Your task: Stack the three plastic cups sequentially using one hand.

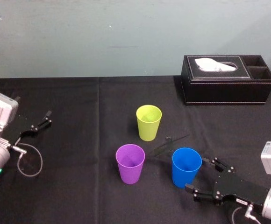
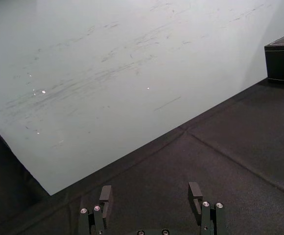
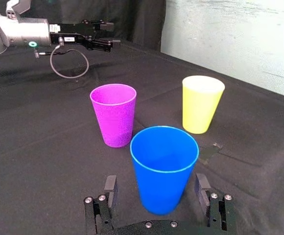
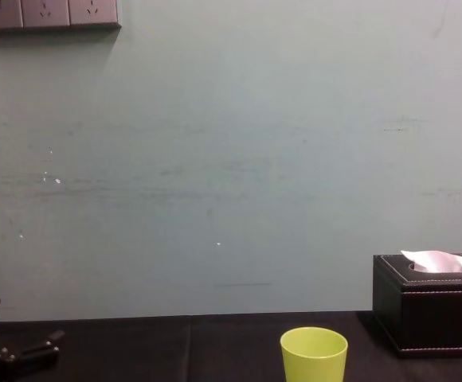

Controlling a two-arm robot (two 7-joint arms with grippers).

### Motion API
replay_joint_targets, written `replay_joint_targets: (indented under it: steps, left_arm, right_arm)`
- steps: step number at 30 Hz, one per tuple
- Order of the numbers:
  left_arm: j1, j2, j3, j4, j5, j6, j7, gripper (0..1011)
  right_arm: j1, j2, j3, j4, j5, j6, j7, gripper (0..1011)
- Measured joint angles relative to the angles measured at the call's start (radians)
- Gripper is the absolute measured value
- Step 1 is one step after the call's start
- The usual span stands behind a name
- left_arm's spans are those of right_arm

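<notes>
Three plastic cups stand upright on the black cloth: a yellow-green cup (image 1: 149, 122) farthest back, a purple cup (image 1: 130, 163) in front of it to the left, and a blue cup (image 1: 186, 167) to the right. My right gripper (image 1: 202, 175) is open at the blue cup's right side. In the right wrist view its fingers (image 3: 110, 190) flank the blue cup (image 3: 164, 161) with a gap on each side, while the purple cup (image 3: 114, 115) and yellow-green cup (image 3: 201, 105) stand beyond. My left gripper (image 1: 45, 118) rests open at the far left, holding nothing.
A black tissue box (image 1: 226, 79) stands at the back right of the table, against the pale wall. The left arm's grey cable (image 1: 29, 163) loops on the cloth at the left. The chest view catches the yellow-green cup (image 4: 314, 354) and the tissue box (image 4: 430, 306).
</notes>
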Motion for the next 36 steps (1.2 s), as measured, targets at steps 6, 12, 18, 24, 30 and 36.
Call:
replay_joint_targets:
  steps: [6,12,18,24,30,36]
  left_arm:
    - [0.0,0.0,0.0,0.0,0.0,0.0,0.0,1011]
    - [0.0,0.0,0.0,0.0,0.0,0.0,0.0,1011]
    - [0.0,0.0,0.0,0.0,0.0,0.0,0.0,1011]
    - [0.0,0.0,0.0,0.0,0.0,0.0,0.0,1011]
    - [0.0,0.0,0.0,0.0,0.0,0.0,0.0,1011]
    - [0.0,0.0,0.0,0.0,0.0,0.0,0.0,1011]
  right_arm:
    - [0.02,-0.011,-0.012,0.006,-0.006,0.006,0.001,1003]
    - [0.05,-0.027,-0.026,0.021,-0.019,0.014,-0.003,1003]
    - [0.082,-0.043,-0.043,0.044,-0.033,0.025,-0.011,1003]
    - [0.105,-0.057,-0.056,0.056,-0.046,0.027,-0.017,1003]
    - [0.111,-0.06,-0.06,0.056,-0.048,0.028,-0.016,1003]
    - [0.11,-0.06,-0.059,0.056,-0.048,0.028,-0.016,983]
